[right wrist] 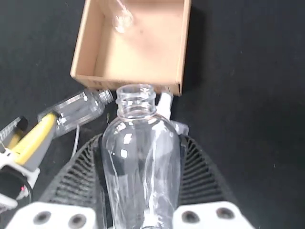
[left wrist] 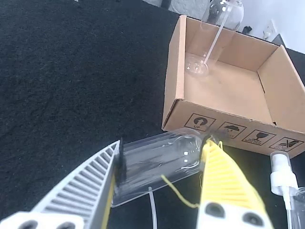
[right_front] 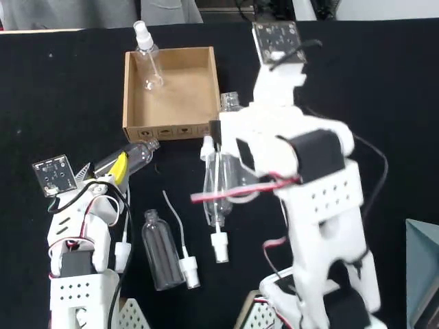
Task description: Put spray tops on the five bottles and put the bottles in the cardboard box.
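table (right_front: 62, 82) — black cloth cover | grey-green angular object (right_front: 422, 274) — high view's lower right edge

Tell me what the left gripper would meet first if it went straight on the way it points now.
Probably the near wall of the box. The left gripper, part open and empty, points at it, and the fingertips would touch first. Height is unclear.
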